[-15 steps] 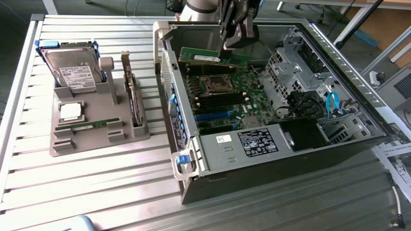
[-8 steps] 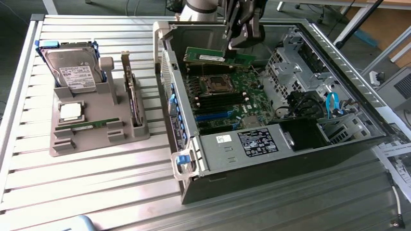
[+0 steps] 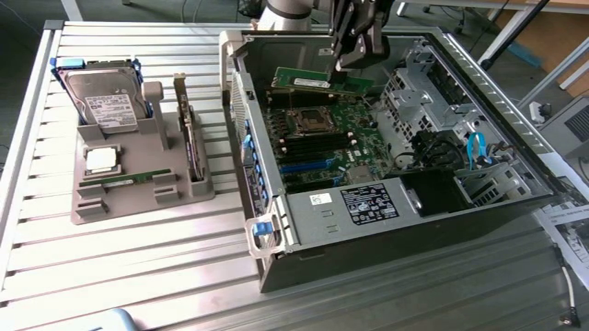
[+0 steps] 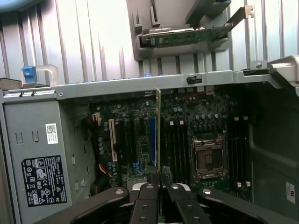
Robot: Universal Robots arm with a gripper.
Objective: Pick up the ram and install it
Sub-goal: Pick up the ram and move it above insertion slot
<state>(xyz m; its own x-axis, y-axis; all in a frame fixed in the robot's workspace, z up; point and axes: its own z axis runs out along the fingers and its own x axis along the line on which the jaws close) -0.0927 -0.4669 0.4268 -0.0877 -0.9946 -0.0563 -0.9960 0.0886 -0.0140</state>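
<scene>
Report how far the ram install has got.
Done: the ram is picked up, clamped in the shut gripper. In hand: it hangs above the motherboard inside the open case. Left: it is not yet seated in a memory slot.

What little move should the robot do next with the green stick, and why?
Probably nudge the ram sideways toward the CPU socket. The gripper is shut on the ram above the motherboard, and the ram's edge looks parallel to the empty memory slots but just beside them.
</scene>
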